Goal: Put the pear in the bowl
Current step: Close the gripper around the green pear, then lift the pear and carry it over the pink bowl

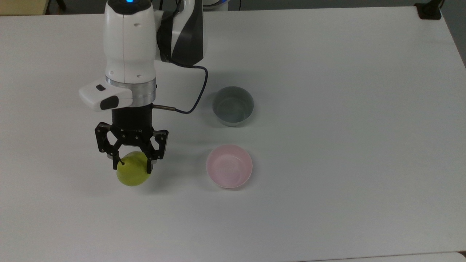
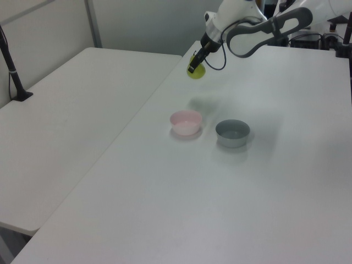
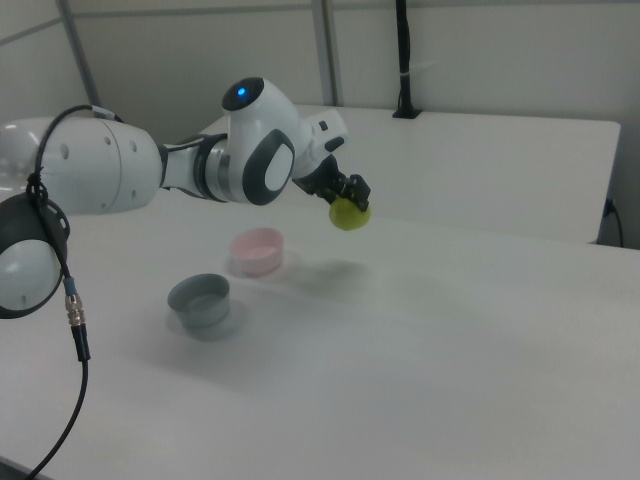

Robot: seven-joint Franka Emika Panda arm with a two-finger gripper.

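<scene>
The pear, yellow-green with a short dark stem near one black finger, is clamped between the two fingers of the gripper and hangs clear of the white table; in the left view its shadow lies on the tabletop well below it, and in the right view the fruit floats above the surface. In the top view the pear sits at about nine o'clock from the pink bowl, well apart from it.

Going near to far in the top view, the pale pink bowl comes first, upright, its smooth inside holding nothing. Just beyond it, at twelve o'clock from it, stands the grey-blue bowl, also upright with nothing inside. The two bowls are near each other but not touching.

Faint pale lettering shows on the black gripper body above the fingers, too small to read. A blue light glows on the dark cap atop the white wrist housing, and a dark cable loops from the arm to the gripper body.
</scene>
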